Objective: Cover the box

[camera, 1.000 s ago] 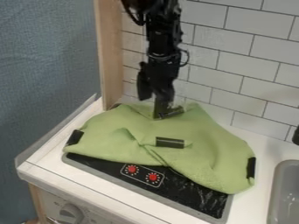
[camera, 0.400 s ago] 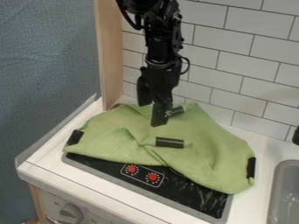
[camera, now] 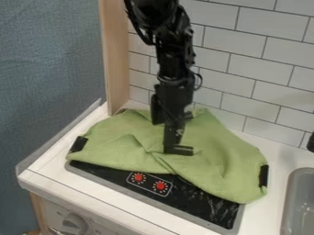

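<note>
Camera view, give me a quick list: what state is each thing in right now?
Cloth: spread out, rumpled, with raised folds.
Stove: partly covered by the cloth, front strip bare.
Red knobs: uncovered; settings can't be told.
Black strips: lying on the cloth.
Gripper: pointing down at the cloth's middle; contact can't be told.
</note>
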Robot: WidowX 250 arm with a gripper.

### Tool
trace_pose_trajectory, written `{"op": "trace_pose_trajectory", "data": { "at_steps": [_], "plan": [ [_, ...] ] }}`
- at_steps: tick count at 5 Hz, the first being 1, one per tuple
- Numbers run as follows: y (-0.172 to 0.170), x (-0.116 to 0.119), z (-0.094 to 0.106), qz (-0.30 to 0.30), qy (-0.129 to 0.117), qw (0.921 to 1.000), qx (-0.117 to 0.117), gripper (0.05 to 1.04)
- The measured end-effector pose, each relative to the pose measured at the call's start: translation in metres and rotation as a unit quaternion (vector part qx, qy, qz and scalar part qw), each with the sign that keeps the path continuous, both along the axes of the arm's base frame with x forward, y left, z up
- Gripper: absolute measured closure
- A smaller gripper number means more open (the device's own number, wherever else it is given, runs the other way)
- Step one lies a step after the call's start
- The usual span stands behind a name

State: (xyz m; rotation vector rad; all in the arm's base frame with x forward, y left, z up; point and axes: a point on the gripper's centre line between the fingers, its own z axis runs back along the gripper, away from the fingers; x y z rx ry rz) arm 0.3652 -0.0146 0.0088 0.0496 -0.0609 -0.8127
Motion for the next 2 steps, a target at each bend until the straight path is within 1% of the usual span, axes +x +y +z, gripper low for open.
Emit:
{"op": "trace_pose_trajectory", "data": {
  "at_steps": [1,2],
  "plan": [
    [-0.0137,-0.0019,-0.0055,-0.022,0.006,0.9997,0.005,0.084],
    [-0.0142,-0.0032,-0.0116,-0.022,0.012,0.9996,0.01,0.144]
  ]
}}
